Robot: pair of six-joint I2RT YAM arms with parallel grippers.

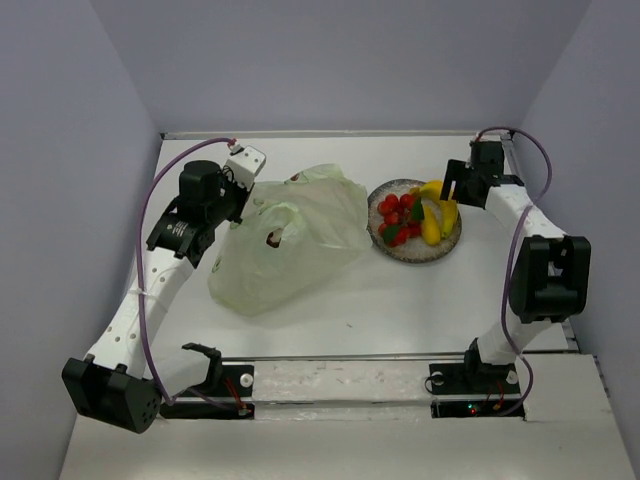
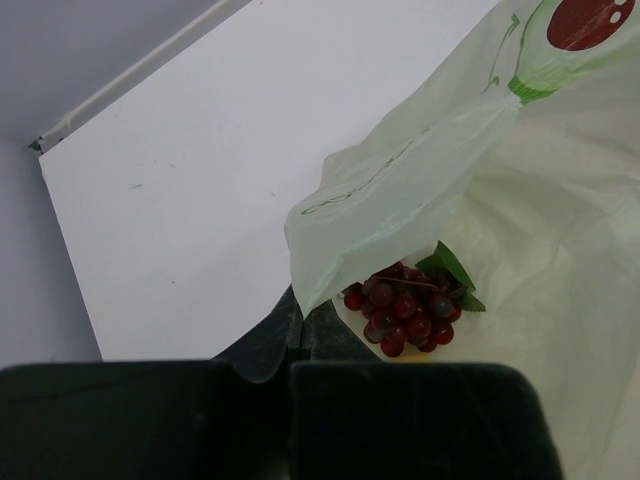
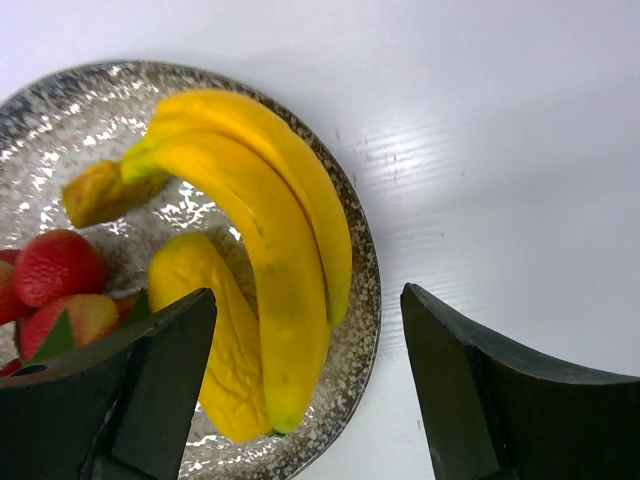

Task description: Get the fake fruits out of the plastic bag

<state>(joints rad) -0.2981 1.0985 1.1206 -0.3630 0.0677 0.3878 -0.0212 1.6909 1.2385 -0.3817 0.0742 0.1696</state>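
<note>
Fake fruits (image 1: 398,212) sit split: one berry bunch (image 2: 405,312) inside the one plastic bag (image 1: 290,240) your closed left fingers (image 2: 262,348) pinch, one banana pair (image 3: 270,230) on the one plate (image 3: 365,290) under your open right fingers (image 3: 150,370).

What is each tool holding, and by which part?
The left tool pinches the thin pale yellow-green plastic bag by its edge at the opening; the right tool stands open, holding nothing.

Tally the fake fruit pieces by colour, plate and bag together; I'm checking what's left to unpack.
Yellow: 3, banana bunch, lumpy fruit, one partly hidden by the berries in the bag
Red: 1, strawberry cluster
Dark red: 1, berry bunch at the plastic bag mouth
Total: 5
</note>
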